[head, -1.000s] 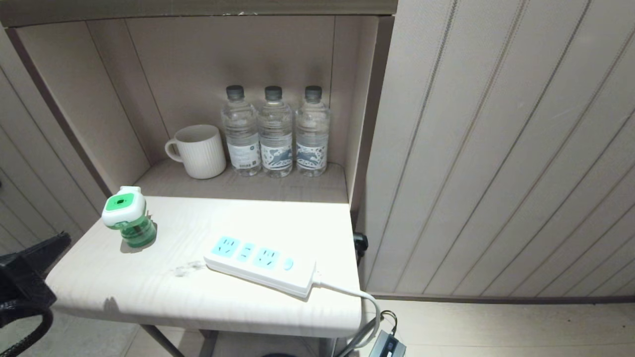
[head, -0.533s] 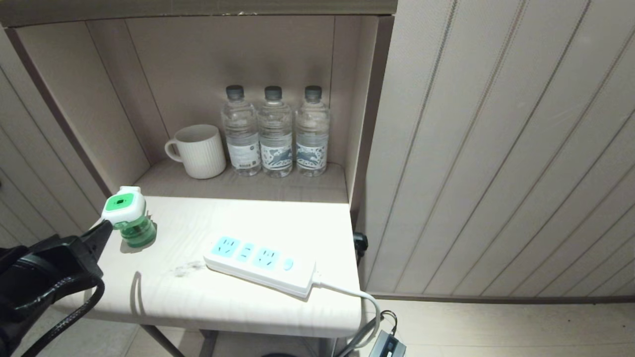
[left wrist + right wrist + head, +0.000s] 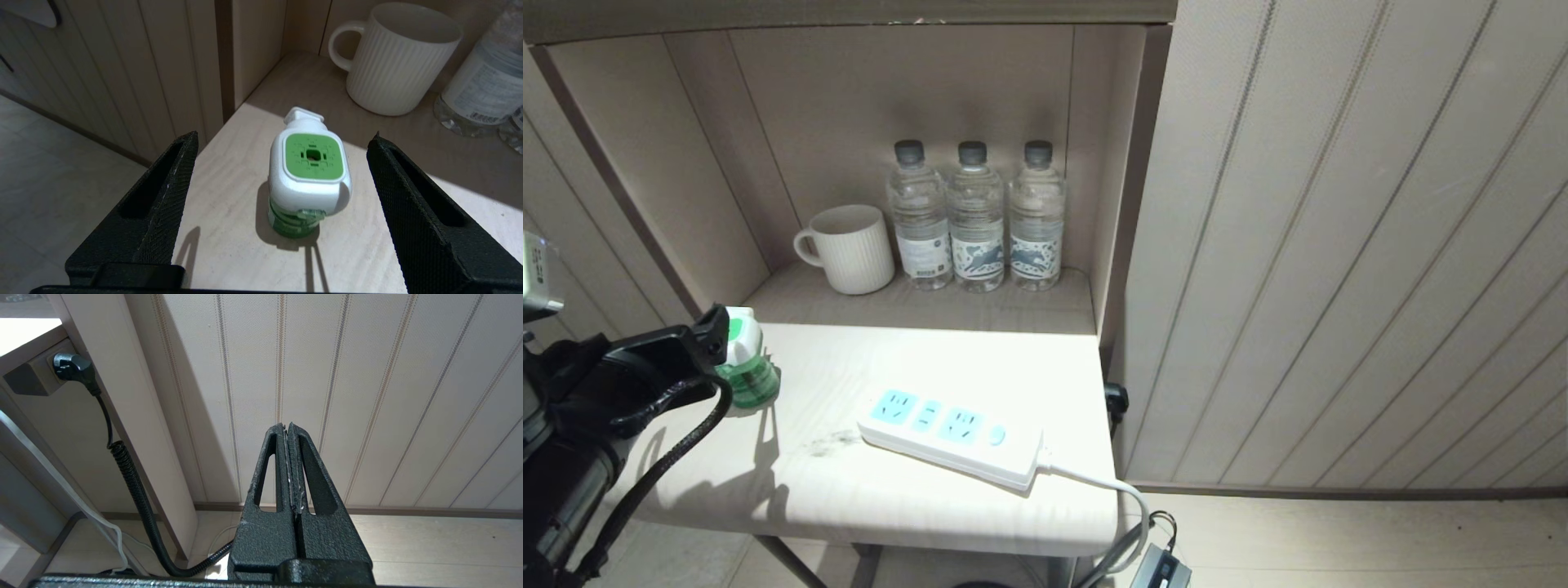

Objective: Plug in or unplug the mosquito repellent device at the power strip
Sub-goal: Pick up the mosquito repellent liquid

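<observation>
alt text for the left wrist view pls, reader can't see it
The left claw is open, one finger on each side of the mosquito repellent device without touching it. The device stands upright on the pale tabletop, green face toward the camera. Beyond it stand a white ribbed mug and clear water bottles.

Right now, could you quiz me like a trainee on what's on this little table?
1. True or false: the mosquito repellent device is plugged into the power strip.
2. The left pincer is: A) shut on the device, B) open with a finger on each side of the device, touching nothing, C) holding the mug.
3. How many water bottles stand beside the mug?

Key
1. False: it stands upright on the table, apart from the strip.
2. B.
3. Three.
</observation>
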